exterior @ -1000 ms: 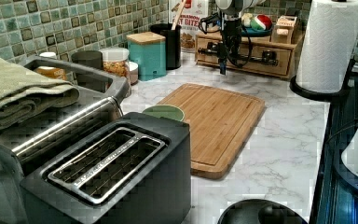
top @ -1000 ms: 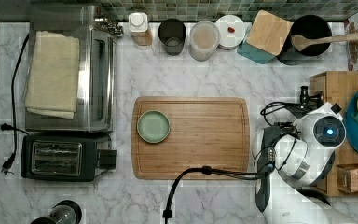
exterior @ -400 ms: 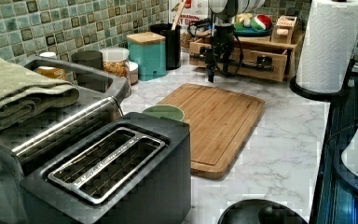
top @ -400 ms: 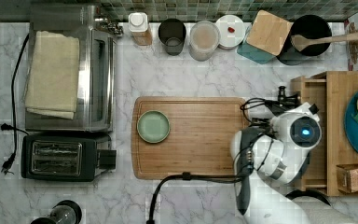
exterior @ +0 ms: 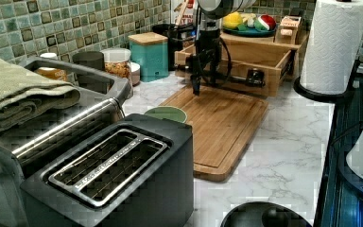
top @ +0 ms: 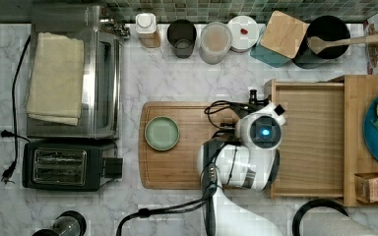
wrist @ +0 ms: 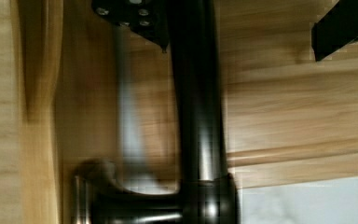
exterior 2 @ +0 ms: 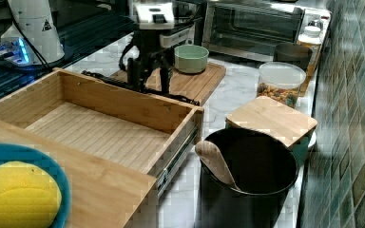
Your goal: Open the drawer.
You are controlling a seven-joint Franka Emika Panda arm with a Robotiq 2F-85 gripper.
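The wide, shallow light-wood drawer (exterior 2: 100, 128) stands drawn well out of its wooden cabinet (top: 357, 142), its plain slatted floor bare. The step in hand is the pull itself, and to do it well the hand (exterior 2: 148, 78) ought to travel straight along the line of the side runners — away from the cabinet, level with the marble desk (top: 177, 83), no twist — so the long black metal bar handle (exterior 2: 138, 89) does not bind or slip. A steady draw matters more than speed, easing off before the runners reach their stops.

The hand hangs upright at the drawer's front, its black fingers (exterior: 196, 78) straddling the bar — one on the drawer side, one on the side of the flat grooved bamboo cutting board (exterior: 222, 123). In the wrist view the handle (wrist: 196, 112) runs right between them. They are not clamped on it, merely hooked around it. The drawer's tray lies directly behind the hand, the board just in front.
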